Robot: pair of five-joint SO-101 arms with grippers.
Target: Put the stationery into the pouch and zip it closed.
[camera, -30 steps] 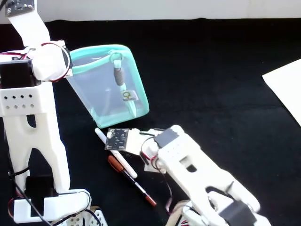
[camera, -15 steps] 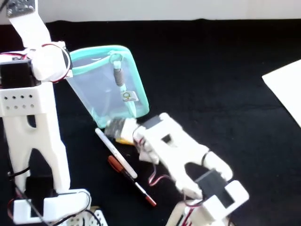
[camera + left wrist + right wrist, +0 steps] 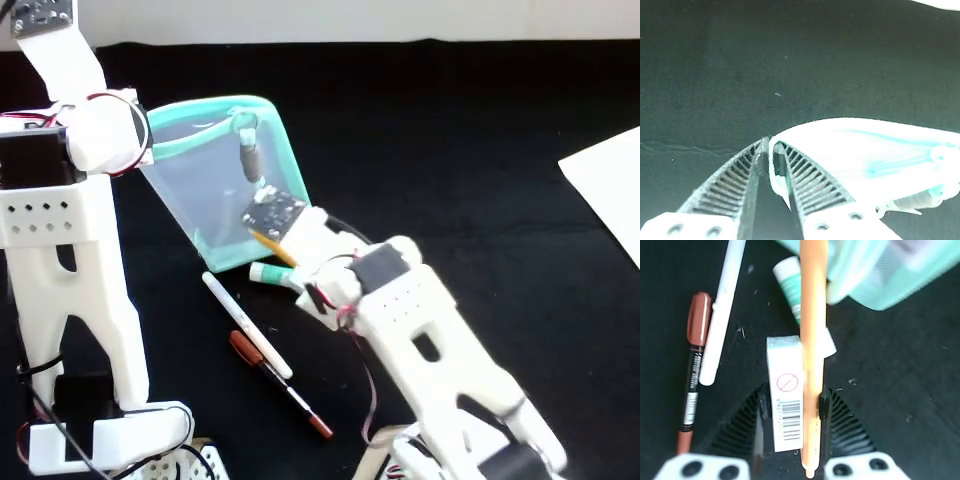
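- Mint-green mesh pouch (image 3: 210,190) sits tilted on the black table (image 3: 480,120), its edge pinched between the left gripper's (image 3: 771,150) fingers.
- Right gripper (image 3: 791,399) clamps an orange pencil (image 3: 812,340) at the pouch's lower edge.
- White pen (image 3: 245,325) and brown marker (image 3: 272,378) lie nearby.

Left arm (image 3: 60,225) and right arm (image 3: 425,335): chunky white plastic, black servos (image 3: 30,160), red-black wires (image 3: 108,96). Fingers (image 3: 810,180) are black, ribbed, screws (image 3: 855,216) at base.
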